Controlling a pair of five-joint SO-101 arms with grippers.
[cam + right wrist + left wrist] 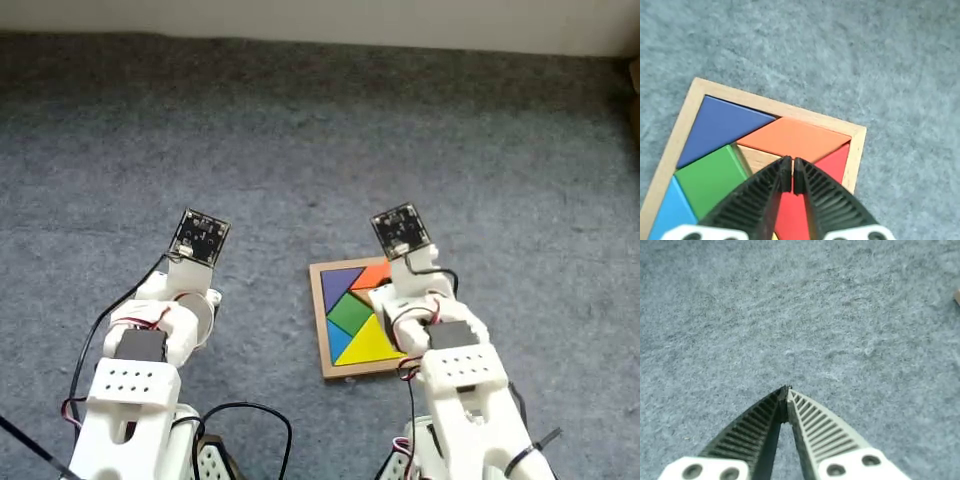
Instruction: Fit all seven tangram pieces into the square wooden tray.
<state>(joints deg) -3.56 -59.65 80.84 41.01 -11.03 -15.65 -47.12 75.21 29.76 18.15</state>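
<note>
I'm hovering the right gripper (792,161), jaws together, over the orange piece (795,137) in the tray (770,107), while the left gripper (786,390) is hanging closed above carpet (790,305).

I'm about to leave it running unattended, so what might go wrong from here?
The right pincer, shut, hangs over the seam between the orange piece and the red piece; coming down, it might tip one.
A tan patch between those and the green piece may be an unfilled gap, letting neighbours slide.
The tray lies on soft carpet and might shift if pushed.
</note>
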